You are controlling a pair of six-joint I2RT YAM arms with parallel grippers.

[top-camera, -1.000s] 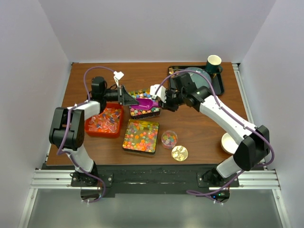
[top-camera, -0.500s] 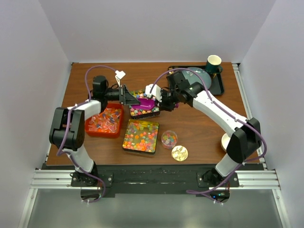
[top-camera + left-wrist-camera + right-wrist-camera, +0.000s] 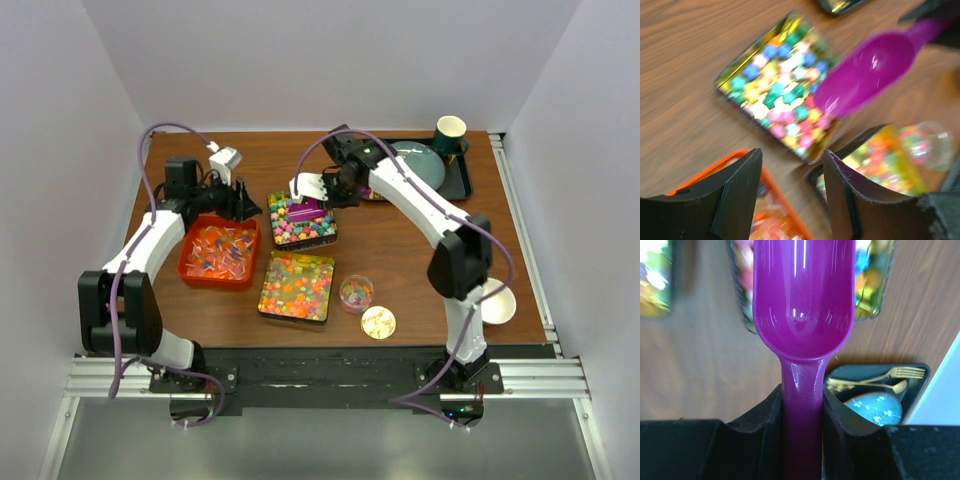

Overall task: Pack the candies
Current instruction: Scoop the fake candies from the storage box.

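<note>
Up close only, right end effector [image 3: 802,401] clamping empty scoop [image 3: 802,305], left end effector [image 3: 792,156] agape

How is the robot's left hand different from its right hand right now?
The right gripper is shut on a purple scoop's handle; the left gripper is open and holds nothing. The right one hovers by the tin of star candies; the left one by the red tray. Both have black fingers.

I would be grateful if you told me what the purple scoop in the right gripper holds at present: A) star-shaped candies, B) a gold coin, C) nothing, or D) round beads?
C: in the right wrist view the bowl of the purple scoop, clamped by the right gripper, is bare glossy plastic.
</note>
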